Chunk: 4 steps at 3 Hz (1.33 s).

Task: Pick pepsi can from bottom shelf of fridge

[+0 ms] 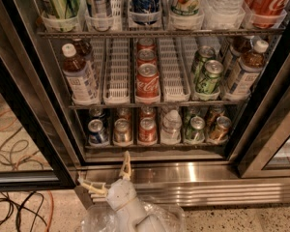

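Note:
The pepsi can (97, 132), blue with a silver top, stands at the far left of the bottom shelf (154, 147) of the fridge (208, 174). Beside it on that shelf stand a gold-brown can (122, 131), a red can (147, 130), a clear bottle (171, 126), a green can (195, 129) and another gold-brown can (218, 128). My gripper (107, 174) is low in the view, in front of the steel base and below the shelf, a little right of the pepsi can. Its two pale fingers are spread open and hold nothing.
The middle rack holds tea bottles (79, 76), red Coca-Cola cans (147, 83) and green cans (208, 76). Black door frames (34, 124) stand open on both sides. Cables (9, 144) lie on the floor at left. Clear plastic (96, 219) sits beneath my arm.

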Available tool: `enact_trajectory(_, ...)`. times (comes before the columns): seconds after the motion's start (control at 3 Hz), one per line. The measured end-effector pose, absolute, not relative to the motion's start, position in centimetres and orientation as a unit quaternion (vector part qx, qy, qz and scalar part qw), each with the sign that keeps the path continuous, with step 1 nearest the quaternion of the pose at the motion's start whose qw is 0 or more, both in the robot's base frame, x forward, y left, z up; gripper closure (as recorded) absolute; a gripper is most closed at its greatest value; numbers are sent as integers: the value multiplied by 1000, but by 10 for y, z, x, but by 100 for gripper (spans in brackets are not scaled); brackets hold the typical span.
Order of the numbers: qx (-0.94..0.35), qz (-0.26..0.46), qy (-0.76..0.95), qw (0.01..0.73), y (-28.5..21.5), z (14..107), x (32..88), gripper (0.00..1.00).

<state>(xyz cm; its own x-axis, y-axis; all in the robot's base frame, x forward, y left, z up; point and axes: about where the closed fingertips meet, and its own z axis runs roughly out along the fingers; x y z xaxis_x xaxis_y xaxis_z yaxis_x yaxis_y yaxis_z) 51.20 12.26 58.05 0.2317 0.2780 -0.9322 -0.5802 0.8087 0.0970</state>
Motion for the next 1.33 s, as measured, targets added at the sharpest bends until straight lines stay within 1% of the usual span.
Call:
enact_trajectory(0.33,-139,272,559,771,120,579,512,0)
enact_trajectory(0.67,-164,233,584,760,108,573,513,0)
enact_trajectory(1.0,-226,154,602,750,95,579,509,0)
enact_trajectory(1.33,-236,138,609,745,90,580,513,0)
